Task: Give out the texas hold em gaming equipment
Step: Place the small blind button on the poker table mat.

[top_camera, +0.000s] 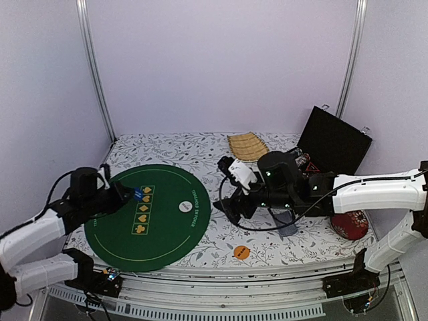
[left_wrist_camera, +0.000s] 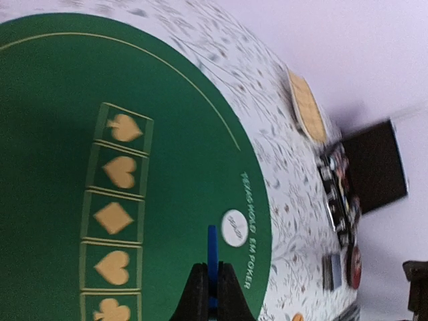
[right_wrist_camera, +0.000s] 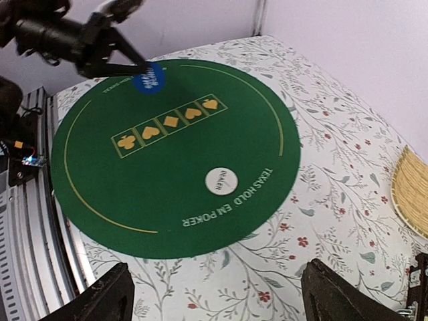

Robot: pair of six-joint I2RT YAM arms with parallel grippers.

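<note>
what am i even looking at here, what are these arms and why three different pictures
Two robot arms are bolted to the near edge of a table with a flowery cloth. One picture looks down from above and behind; the other two come from a camera on each wrist.

On the cloth lies a round green poker mat with a white dealer button on it. Beside the mat sit an orange token, a tan woven tray, a black case and a red cushion.

The left gripper is shut on a blue chip, held above the mat. The right gripper is open and holds nothing.
</note>
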